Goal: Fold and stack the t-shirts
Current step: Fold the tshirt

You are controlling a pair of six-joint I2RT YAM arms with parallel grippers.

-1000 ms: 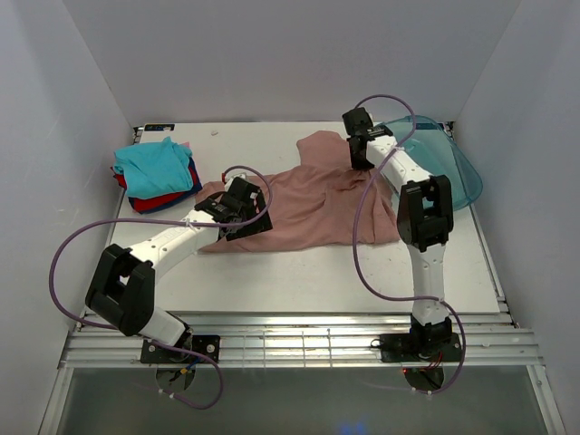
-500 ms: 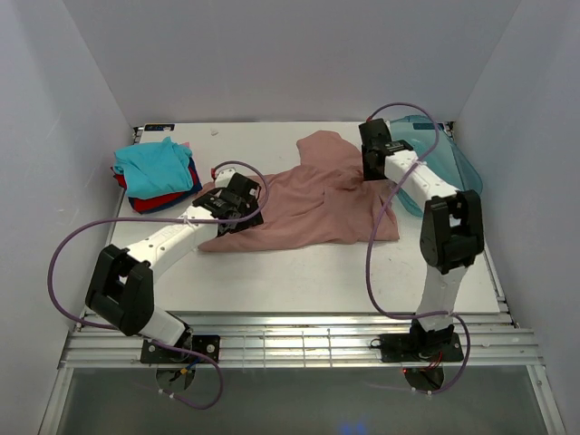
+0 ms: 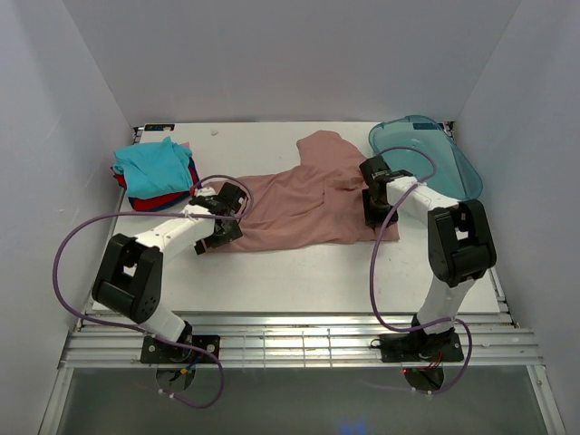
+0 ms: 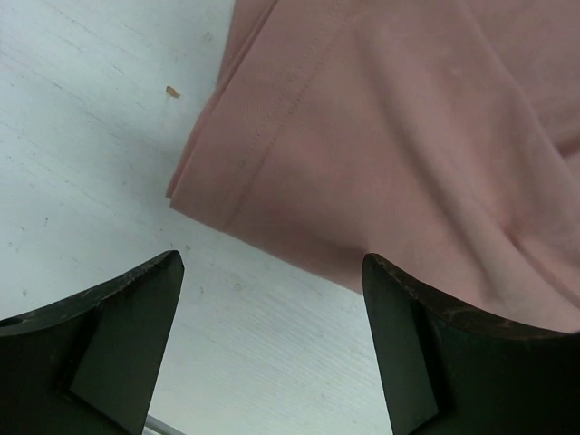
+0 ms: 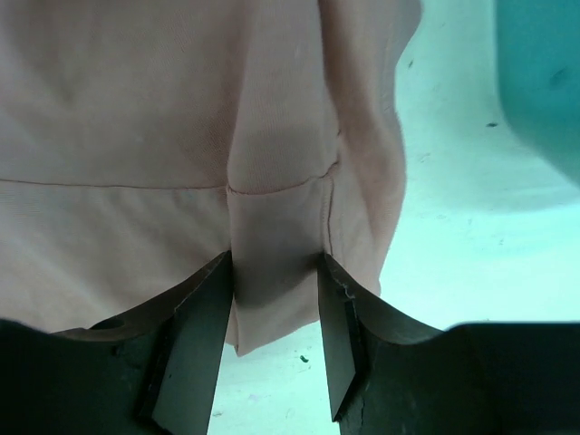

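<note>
Dusty-pink t-shirt has right jaws part open around its edge fold, left jaws spread by its corner.

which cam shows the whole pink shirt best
Top external: the whole pink shirt is in view, spread out. Left wrist shows only one hemmed corner; right wrist shows only a seamed fold at its edge.

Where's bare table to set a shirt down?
Free: the near strip of white table between the dusty-pink t-shirt and front edge; the far strip from the teal-topped stack of folded shirts to the pink sleeve. The translucent blue-green plastic tray crowds the far right.
</note>
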